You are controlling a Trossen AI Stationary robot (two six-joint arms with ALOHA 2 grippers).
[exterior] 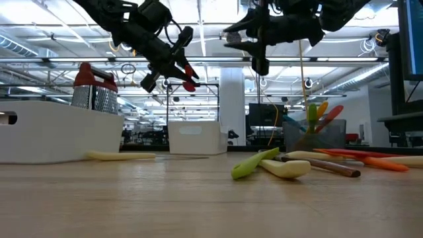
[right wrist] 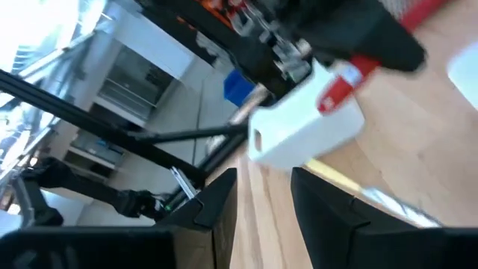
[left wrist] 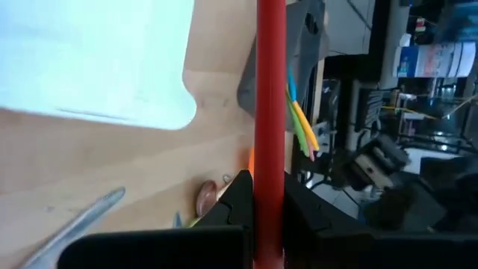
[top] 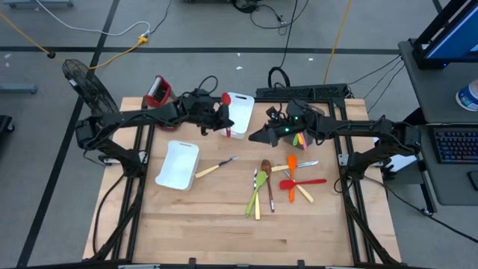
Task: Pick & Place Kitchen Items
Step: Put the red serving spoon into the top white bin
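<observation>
Left gripper [top: 224, 113]: pinched a red utensil [top: 226, 116] above the rear tray [top: 240, 104].
Low view: utensil tilted, airborne.
Right gripper [right wrist: 263, 198]: spread, empty; remaining utensils [top: 272, 183] lay on the tabletop [top: 209, 217] nearer it.

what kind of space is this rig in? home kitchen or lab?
Likely a lab or open workshop, not a kitchen: a wooden table on a bare concrete floor with loose cables, a monitor and keyboard beside it, and exposed ceiling trusses with strip lights in the low view.
</observation>
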